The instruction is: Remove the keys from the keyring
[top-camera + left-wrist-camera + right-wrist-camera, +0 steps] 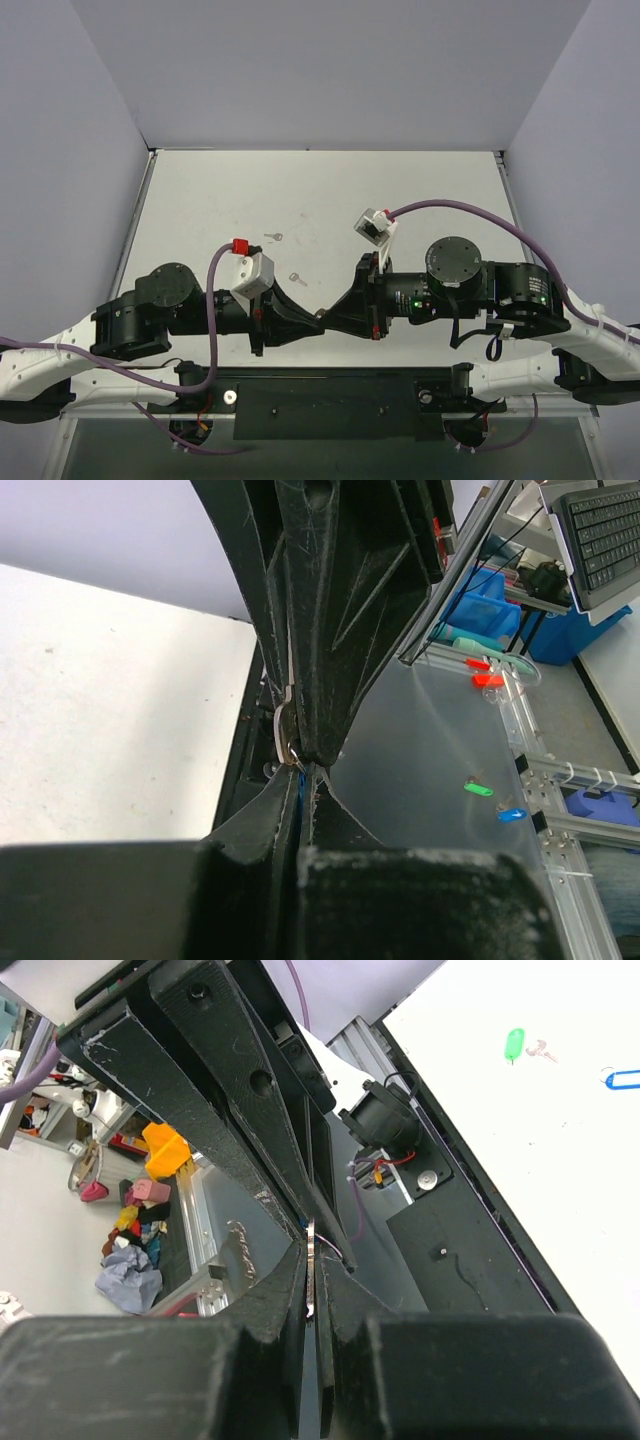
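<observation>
Keyring: a thin silvery metal keyring (311, 1260) hangs edge-on in the air over the near part of the surface, at the spot where the two arms' fingertips meet. In the left wrist view it is a curved strip (284, 725) lying along the opposing finger.
Keys: two tiny silvery metal keys lie loose on the surface, well apart from the keyring. One key (273, 237) is farther out, the other key (296, 278) nearer the arms.
Tags: in the right wrist view a small oblong green plastic tag (515, 1043) lies flat with a tiny key just beside it. A blue plastic tag (622, 1080) lies near it at the frame's edge.
Right end effector: the right end effector (311, 1252) is closed, its black fingers pinching the keyring between their pads.
Left end effector: the left end effector (301, 777) is closed, tip to tip with the right one. A thin blue sliver shows between its fingers. I cannot tell whether it also grips the keyring.
Arms: both reach inward and meet at the middle, left end effector (318, 318) beside right end effector (342, 308).
Surface: white flat surface (420, 200), walled by pale panels.
</observation>
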Robot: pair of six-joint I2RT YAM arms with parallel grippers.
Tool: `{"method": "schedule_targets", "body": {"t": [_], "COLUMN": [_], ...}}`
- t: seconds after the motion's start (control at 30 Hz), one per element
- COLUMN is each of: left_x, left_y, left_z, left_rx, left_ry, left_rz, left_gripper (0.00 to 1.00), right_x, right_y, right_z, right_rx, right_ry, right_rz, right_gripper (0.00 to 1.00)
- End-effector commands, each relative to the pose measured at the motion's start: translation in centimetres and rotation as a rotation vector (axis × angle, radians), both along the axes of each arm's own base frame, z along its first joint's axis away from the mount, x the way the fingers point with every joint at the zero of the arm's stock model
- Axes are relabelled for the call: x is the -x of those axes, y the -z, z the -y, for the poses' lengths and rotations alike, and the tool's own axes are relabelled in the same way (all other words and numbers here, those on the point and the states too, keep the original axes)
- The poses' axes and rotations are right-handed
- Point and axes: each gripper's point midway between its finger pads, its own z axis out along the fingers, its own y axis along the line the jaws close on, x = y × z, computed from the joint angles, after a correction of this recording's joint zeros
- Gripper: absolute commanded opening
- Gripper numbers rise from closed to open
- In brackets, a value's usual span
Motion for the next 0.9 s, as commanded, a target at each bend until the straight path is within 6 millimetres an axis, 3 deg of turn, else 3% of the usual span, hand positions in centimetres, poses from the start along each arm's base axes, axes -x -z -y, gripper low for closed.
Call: {"method": "schedule_targets", "body": {"t": [0.0, 0.27, 0.87], "left_x": [1.5, 3.2, 6.0], "left_y": [-0.9, -1.2, -5.3], "left_z": [-0.2, -0.2, -1.8], "left_rx": [0.01, 0.055, 0.305], "left_ry": [0.063, 0.147, 0.354], "left_rz": [-0.06, -0.194, -0.354], "left_gripper": [0.0, 0.0, 0.0], "right_x": [-0.5, 1.1, 5.5], "right_y": [-0.3, -1.0, -3.9], "right_z": [0.0, 0.1, -0.3], "right_rx": [-0.013, -0.038, -0.197], "right_ry": [0.02, -0.071, -0.278], "right_rz": [0.037, 0.096, 0.235], "right_gripper": [0.0, 0.0, 0.0]}}
